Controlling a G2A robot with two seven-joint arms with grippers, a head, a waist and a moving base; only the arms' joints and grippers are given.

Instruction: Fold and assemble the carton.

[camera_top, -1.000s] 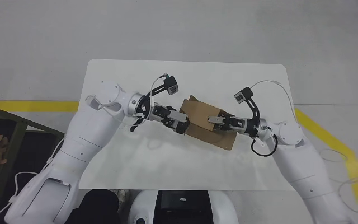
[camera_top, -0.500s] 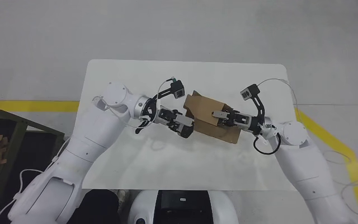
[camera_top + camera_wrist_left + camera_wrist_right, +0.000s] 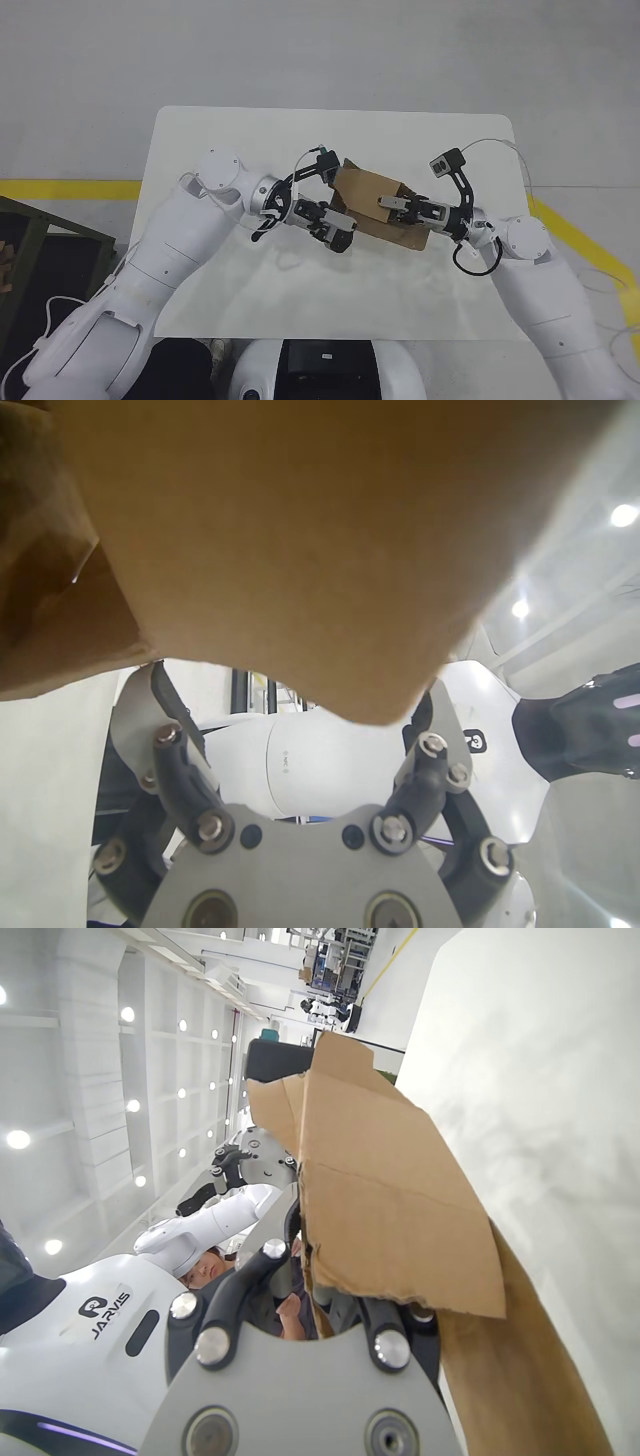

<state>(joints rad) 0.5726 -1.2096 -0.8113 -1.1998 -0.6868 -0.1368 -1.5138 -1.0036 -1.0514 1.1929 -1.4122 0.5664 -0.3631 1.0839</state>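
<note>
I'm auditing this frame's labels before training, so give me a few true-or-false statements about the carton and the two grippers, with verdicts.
1. The brown carton is between the two arms, near the middle of the white table. True.
2. The left gripper is clamped tight. False: its fingers stand wide apart, with the edge of a carton flap reaching down between them.
3. The right gripper grips a cardboard panel of the carton. True.
4. The carton lies as a flat, unopened sheet at the table's far edge. False: it is partly opened, with flaps standing out, near the table's middle.
</note>
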